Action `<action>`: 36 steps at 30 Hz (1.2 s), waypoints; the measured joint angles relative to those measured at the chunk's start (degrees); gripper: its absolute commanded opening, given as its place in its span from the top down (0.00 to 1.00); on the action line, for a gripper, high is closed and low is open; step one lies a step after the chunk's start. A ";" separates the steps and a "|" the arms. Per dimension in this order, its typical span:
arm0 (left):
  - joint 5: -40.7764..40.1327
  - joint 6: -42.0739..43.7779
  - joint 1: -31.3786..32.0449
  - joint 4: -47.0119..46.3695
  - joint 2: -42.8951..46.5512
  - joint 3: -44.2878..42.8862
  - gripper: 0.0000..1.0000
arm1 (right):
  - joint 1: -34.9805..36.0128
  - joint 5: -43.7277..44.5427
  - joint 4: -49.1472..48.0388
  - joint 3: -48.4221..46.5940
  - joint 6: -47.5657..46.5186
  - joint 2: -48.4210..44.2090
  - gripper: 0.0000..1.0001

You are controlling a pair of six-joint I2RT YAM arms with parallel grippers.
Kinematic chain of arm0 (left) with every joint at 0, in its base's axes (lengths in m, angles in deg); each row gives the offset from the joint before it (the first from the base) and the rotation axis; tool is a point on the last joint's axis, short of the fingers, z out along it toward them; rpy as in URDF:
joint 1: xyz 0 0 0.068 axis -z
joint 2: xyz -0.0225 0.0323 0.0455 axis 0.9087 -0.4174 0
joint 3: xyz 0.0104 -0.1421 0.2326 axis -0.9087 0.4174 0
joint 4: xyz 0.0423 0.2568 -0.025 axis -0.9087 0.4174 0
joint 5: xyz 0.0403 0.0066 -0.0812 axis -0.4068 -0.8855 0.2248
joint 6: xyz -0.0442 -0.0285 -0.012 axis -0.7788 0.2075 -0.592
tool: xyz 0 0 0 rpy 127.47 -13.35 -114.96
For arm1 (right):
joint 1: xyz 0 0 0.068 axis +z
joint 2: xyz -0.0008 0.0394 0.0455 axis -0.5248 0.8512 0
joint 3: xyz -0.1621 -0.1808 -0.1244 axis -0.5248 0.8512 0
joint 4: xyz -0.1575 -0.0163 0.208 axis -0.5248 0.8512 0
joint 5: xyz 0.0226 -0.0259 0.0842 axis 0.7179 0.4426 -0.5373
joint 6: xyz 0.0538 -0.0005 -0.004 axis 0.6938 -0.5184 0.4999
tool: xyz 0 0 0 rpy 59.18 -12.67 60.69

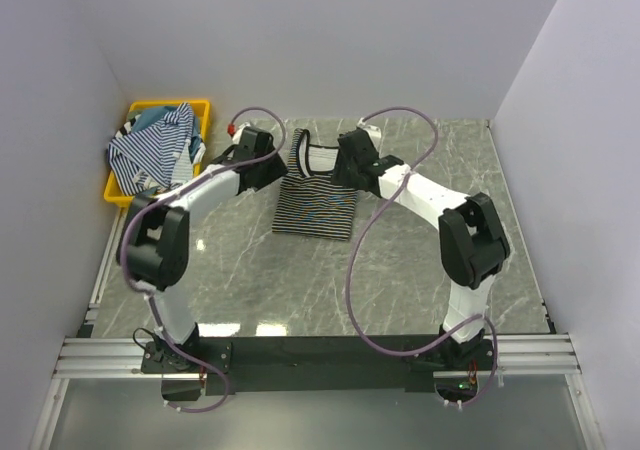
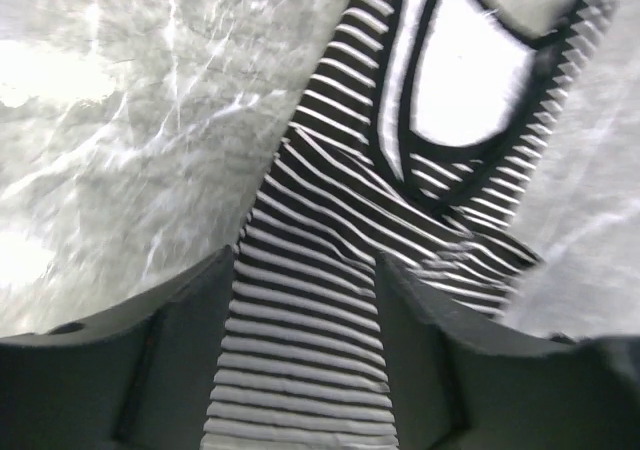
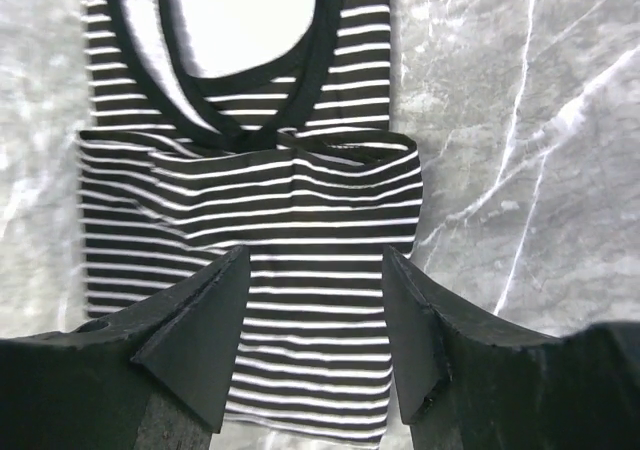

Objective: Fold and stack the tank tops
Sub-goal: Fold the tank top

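Note:
A black tank top with thin white stripes (image 1: 315, 208) lies flat at the back middle of the table, neck toward the far wall, its lower part folded up over the body. My left gripper (image 1: 272, 170) hangs over its left edge and is open. In the left wrist view the striped fabric (image 2: 330, 220) runs between the spread fingers of the left gripper (image 2: 305, 260). My right gripper (image 1: 345, 165) is open just above the top's right shoulder. In the right wrist view the right gripper (image 3: 315, 255) stands over the folded cloth (image 3: 300, 200).
A yellow bin (image 1: 120, 192) stands at the back left and holds a heap of blue-and-white striped tops (image 1: 150, 150), with a bit of teal cloth (image 1: 150, 118) behind. Walls close the table on three sides. Purple cables loop over both arms.

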 measured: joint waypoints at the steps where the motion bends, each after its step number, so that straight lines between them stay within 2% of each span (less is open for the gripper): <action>1: -0.04 -0.26 -0.09 0.02 1.68 0.85 0.41 | 0.00 0.04 0.20 0.13 0.04 -0.76 0.38; 3: -0.22 -1.14 0.00 -0.13 5.66 2.93 0.44 | 0.04 -0.04 -0.26 1.40 0.26 -3.04 0.38; 8: -2.43 -5.11 3.58 -1.81 15.82 13.57 0.42 | 1.57 0.22 -1.31 10.47 1.70 -10.82 0.38; 14: -3.39 -8.00 9.53 -2.25 18.01 25.07 0.38 | 6.12 0.33 -2.91 20.13 3.48 -12.44 0.38; 21: -6.05 -10.01 9.62 -2.25 22.69 34.99 0.29 | 9.16 0.33 -6.14 29.24 6.49 -12.81 0.36; 30: -4.79 -10.01 8.41 -9.66 24.11 36.94 0.31 | 9.18 -0.98 -13.27 35.12 11.02 -15.21 0.38; 36: -1.99 -9.94 3.98 -15.56 22.45 38.21 0.39 | 9.18 -1.66 -16.52 39.04 13.84 -18.21 0.38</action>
